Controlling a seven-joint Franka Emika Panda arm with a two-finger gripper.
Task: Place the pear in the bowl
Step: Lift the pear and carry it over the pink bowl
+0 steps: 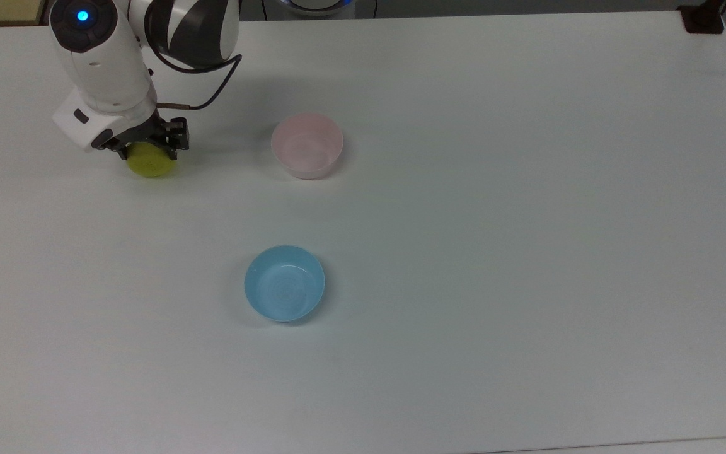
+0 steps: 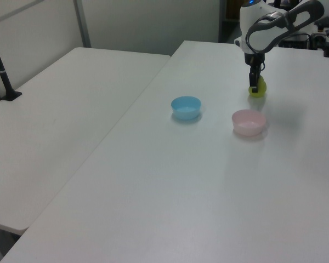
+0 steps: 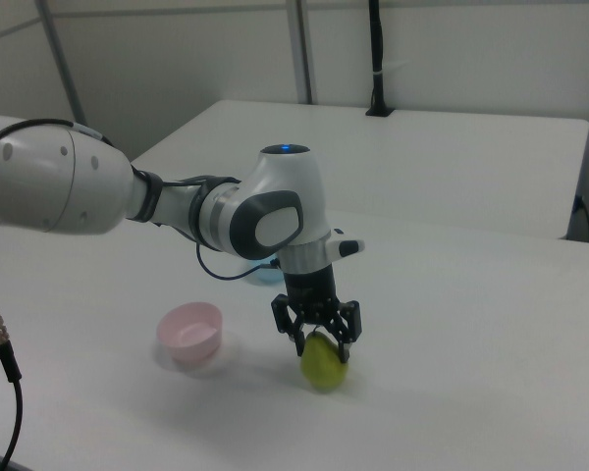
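White table carries everything; arm w/ gripper is down over the pear, near the top view's upper left corner. Pink bowl sits well apart toward the top view's right, empty; blue bowl further off, not the target. Jaws look spread, straddling the pear's upper part w/ a finger on each side, not clearly clamped on it. Pear sits on the table, top under the gripper. Handling, as a guess: light, rigid enough, but smooth rounded skin and tapering top mean a pinch high up could slip. Better hold is lower, across the widest part of the body, moderate squeeze so it neither squirts out nor rolls.
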